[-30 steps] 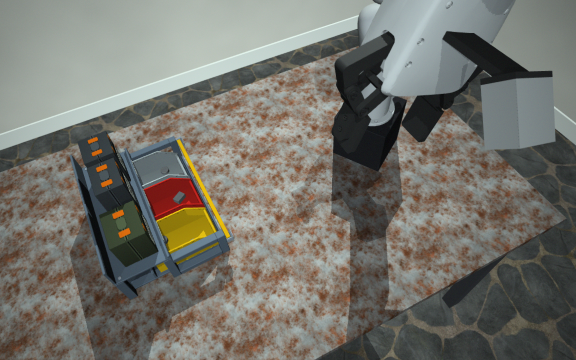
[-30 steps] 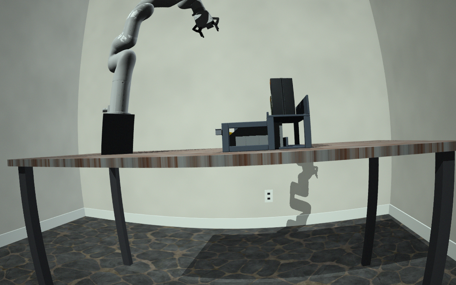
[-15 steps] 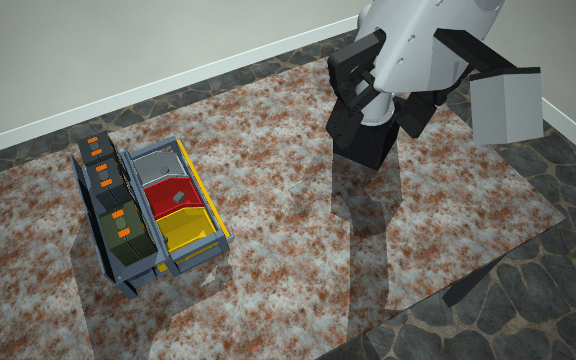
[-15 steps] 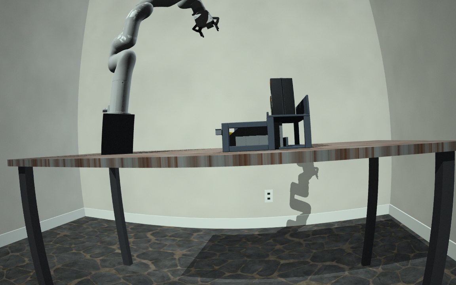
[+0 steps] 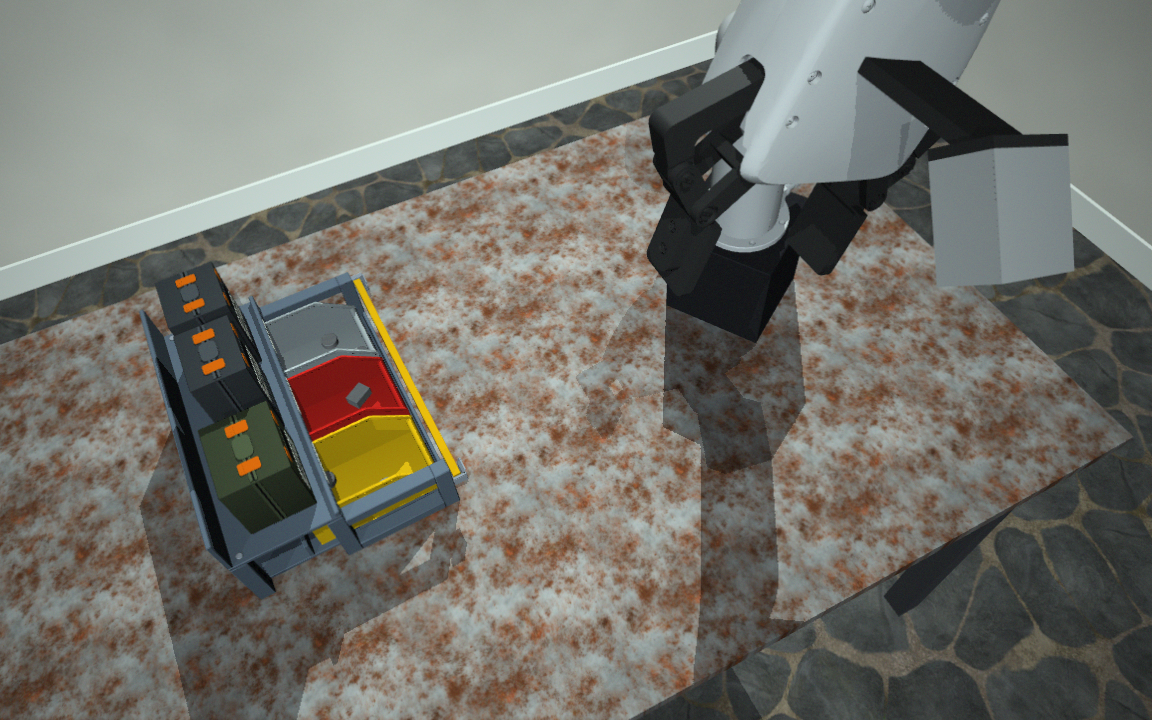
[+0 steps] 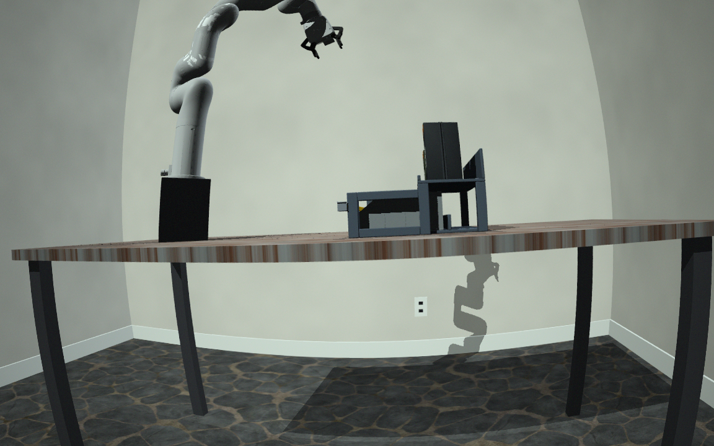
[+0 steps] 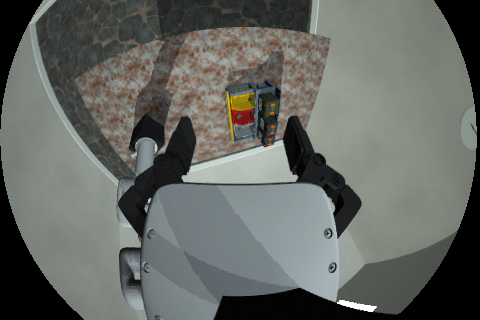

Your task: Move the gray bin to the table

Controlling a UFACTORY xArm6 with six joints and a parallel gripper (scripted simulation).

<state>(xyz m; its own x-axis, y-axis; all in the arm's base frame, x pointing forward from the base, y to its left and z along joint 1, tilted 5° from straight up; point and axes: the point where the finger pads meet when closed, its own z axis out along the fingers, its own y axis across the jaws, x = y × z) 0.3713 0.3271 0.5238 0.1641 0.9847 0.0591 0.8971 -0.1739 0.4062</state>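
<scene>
With the shelf [image 5: 457, 480] [image 6: 353, 215] [image 7: 256, 110] as landmark, the gray open bin [image 5: 316, 333] [image 6: 393, 220] [image 7: 244, 131] sits in its low front section, at one end of the row, a small gray part inside. Next to it within the shelf come the red bin [image 5: 329, 394] [image 7: 243, 117], then the yellow bin [image 5: 374, 461] [image 7: 242, 102]. The gripper [image 5: 755, 255] [image 6: 330, 52] [image 7: 239, 127] hangs in the air, well apart from the shelf and higher than it, fingers spread wide with nothing between them
</scene>
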